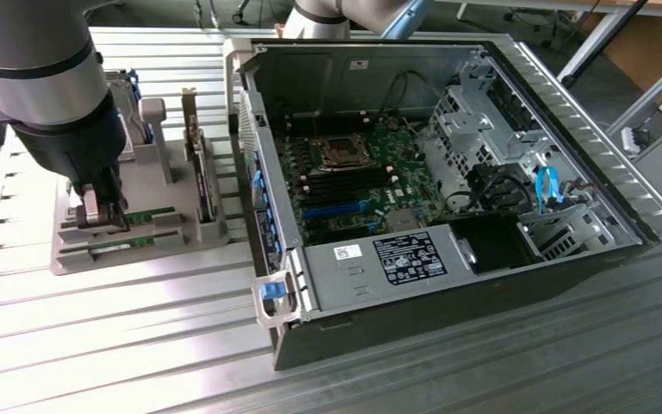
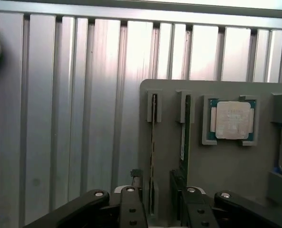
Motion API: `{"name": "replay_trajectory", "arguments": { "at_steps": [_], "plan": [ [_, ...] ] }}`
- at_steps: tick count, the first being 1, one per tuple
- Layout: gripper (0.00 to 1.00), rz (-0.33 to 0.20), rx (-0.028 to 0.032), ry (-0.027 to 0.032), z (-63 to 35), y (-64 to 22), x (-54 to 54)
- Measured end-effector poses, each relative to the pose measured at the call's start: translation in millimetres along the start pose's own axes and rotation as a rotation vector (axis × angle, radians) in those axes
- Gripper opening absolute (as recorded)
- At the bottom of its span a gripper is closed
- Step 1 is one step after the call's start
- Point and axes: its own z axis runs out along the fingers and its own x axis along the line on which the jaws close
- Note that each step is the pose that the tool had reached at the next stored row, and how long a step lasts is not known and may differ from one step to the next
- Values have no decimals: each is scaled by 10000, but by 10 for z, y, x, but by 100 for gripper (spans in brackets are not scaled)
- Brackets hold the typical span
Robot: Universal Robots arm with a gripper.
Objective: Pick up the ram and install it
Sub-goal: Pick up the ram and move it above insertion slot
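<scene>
We see the gripper down at the grey holder, its fingers spread wide and gripping nothing. The ram stands on edge in its slot, its near end between the fingers, just beside a second green stick.

One robot arm carries one gripper with two fingers. One grey holder sits on one slatted metal table. On edge in the holder stand one brownish stick and one green stick, two in all, beside one square silver processor chip. In the exterior view one broader card stands there too. There is one open computer case, holding one motherboard, one processor socket and one power supply bearing two labels.
</scene>
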Motion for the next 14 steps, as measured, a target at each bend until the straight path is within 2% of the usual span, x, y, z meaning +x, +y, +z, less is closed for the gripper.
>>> {"name": "replay_trajectory", "arguments": {
  "at_steps": [4, 14],
  "plan": [
    [35, -2, 0, 1, 53, 1, 26],
    [35, -95, 0, 5, 264, 2, 27]
  ]
}}
